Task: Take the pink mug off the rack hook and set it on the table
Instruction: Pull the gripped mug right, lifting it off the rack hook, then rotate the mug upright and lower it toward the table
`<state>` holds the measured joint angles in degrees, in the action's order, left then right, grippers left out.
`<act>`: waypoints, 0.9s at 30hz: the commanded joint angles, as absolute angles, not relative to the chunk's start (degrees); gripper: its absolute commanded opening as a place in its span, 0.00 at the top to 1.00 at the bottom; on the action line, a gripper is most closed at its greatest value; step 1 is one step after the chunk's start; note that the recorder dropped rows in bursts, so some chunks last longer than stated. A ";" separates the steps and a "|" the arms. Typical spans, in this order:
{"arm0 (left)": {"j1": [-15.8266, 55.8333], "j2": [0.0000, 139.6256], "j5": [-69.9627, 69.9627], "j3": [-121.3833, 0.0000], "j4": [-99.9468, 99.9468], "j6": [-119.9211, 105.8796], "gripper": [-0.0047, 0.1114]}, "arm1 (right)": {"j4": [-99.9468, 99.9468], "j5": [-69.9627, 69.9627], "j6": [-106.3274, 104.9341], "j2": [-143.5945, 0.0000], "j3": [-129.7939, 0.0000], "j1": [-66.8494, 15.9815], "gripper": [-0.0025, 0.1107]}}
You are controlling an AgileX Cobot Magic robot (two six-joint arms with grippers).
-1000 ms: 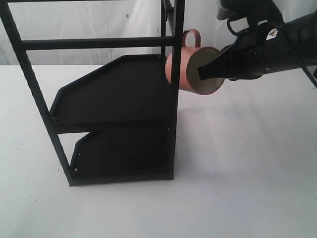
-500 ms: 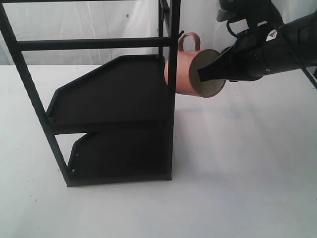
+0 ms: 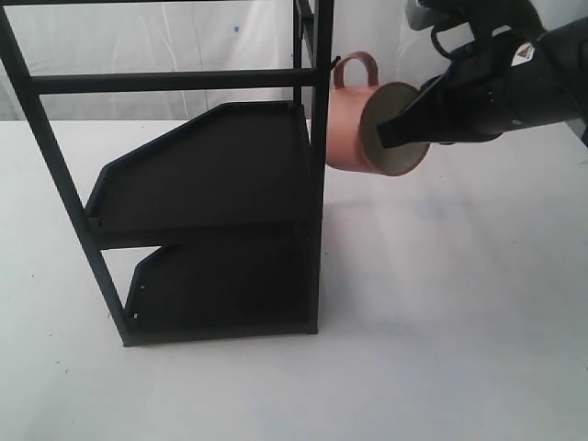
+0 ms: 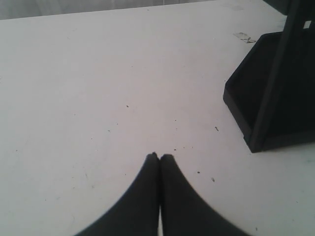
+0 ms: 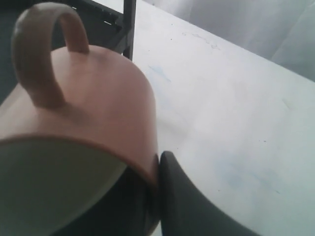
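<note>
Over the table [image 3: 459,322], right gripper [image 3: 384,136] pinches pink mug [image 3: 347,138] beside rack [image 3: 211,165]; left gripper [image 4: 159,157] closed.

White sheet [image 3: 165,41] is covering the bkgd, w/ faint creases running thru it. A tiny dark speck [image 3: 235,29] is showing on it.

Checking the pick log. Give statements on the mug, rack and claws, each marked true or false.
The right claw grips the pink mug by its rim. True.
The pink mug stands upright on the table. False: it is held above the table on its side, handle up.
The left claw is shut and empty. True.
The pink mug sits on a shelf of the rack. False: it is beside the rack, outside its shelves.
</note>
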<state>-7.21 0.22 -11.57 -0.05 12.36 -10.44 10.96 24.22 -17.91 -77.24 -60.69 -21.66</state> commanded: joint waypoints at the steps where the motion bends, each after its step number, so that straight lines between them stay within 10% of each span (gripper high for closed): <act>1: -7.27 0.00 -11.64 0.00 12.86 -10.51 0.96 | 6.89 24.09 -15.95 -73.03 -60.71 -21.65 0.98; 27: -7.27 0.00 -11.64 0.00 12.86 -10.51 0.96 | -15.59 57.82 0.84 -82.24 -72.77 -21.65 0.98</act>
<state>-7.21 0.22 -11.57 -0.05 12.36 -10.44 -17.01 53.28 2.22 -79.49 -70.20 -21.66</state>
